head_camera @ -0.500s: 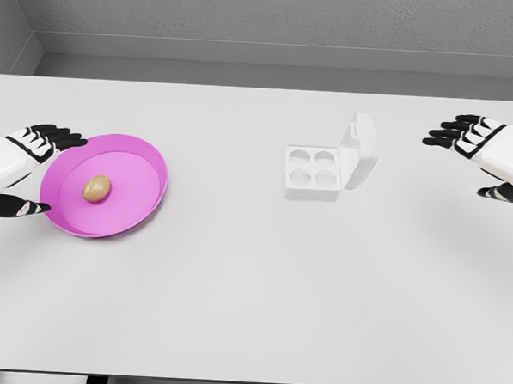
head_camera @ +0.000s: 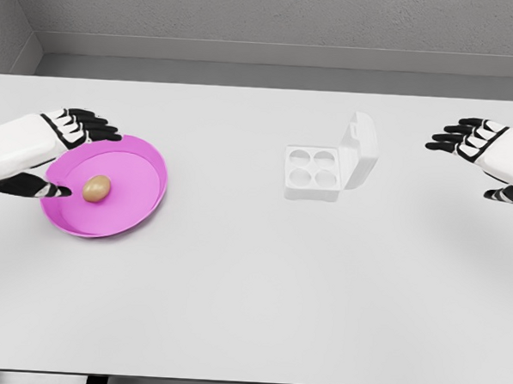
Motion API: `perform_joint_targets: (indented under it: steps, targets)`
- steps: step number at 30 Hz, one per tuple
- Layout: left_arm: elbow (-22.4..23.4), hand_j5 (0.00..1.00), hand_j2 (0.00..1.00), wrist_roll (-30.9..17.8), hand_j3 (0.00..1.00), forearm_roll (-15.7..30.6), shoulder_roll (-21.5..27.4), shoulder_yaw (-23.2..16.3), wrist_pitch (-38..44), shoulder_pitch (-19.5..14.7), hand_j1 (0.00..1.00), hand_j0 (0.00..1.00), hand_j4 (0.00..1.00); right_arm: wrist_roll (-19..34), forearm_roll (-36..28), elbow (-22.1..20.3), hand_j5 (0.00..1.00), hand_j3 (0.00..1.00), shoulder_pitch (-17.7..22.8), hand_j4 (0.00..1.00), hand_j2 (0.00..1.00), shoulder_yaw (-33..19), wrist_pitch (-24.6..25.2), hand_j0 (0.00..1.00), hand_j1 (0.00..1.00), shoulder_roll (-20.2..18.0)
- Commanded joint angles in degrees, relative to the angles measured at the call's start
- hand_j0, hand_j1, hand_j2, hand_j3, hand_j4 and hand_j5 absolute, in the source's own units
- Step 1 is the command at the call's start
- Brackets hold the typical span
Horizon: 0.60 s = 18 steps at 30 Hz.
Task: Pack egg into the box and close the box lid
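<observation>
My left robot hand hovers spread over the pink plate's rim, gripping nothing; the smooth tan egg sits just beside my thumb. Off to its right, the white four-cup box stands lid up. Right robot hand splayed, idle.

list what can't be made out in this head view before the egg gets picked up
- Left hand: whether its thumb touches the plate or hovers; one view gives no depth.
- Egg: underside hidden; too small for surface detail.
- Box: the hinge is hidden behind its raised lid.
- Right hand: wrist and arm cut off by the right edge.
</observation>
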Motion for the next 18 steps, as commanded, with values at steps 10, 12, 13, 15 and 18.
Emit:
perform_joint_targets:
  steps: [10,12,13,15,18]
  targets:
    - [1.91,0.80,0.80,0.07,0.80,21.81,6.25,-11.16,18.50,-2.99,0.80,0.80,0.80,2.88,-0.28,0.49,1.00,1.00,-0.09,1.00,1.00,0.37,0.05,1.00,1.00,2.91]
    - [4.46,0.79,0.79,0.07,0.79,18.73,4.06,-14.06,18.76,-6.24,0.79,0.79,0.79,2.96,-0.02,0.93,1.00,1.00,-0.44,1.00,1.00,0.46,0.05,1.00,1.00,3.52]
    - [6.57,0.79,0.79,0.07,0.79,18.64,2.74,-16.16,18.76,-8.52,0.79,0.79,0.79,3.05,-0.02,0.93,1.00,1.00,-0.44,1.00,1.00,0.55,0.05,1.00,1.00,3.61]
    - [8.59,0.78,0.78,0.07,0.78,17.94,1.25,-20.21,18.76,-11.78,0.78,0.78,0.78,6.04,-0.02,1.11,1.00,1.00,-0.61,1.00,1.00,0.55,0.05,1.00,1.00,4.49]
    - [8.51,0.77,0.77,0.07,0.77,17.77,1.25,-22.67,18.76,-11.87,0.77,0.77,0.77,6.66,0.07,1.99,1.00,1.00,-1.58,1.00,1.00,0.55,0.05,1.00,1.00,5.46]
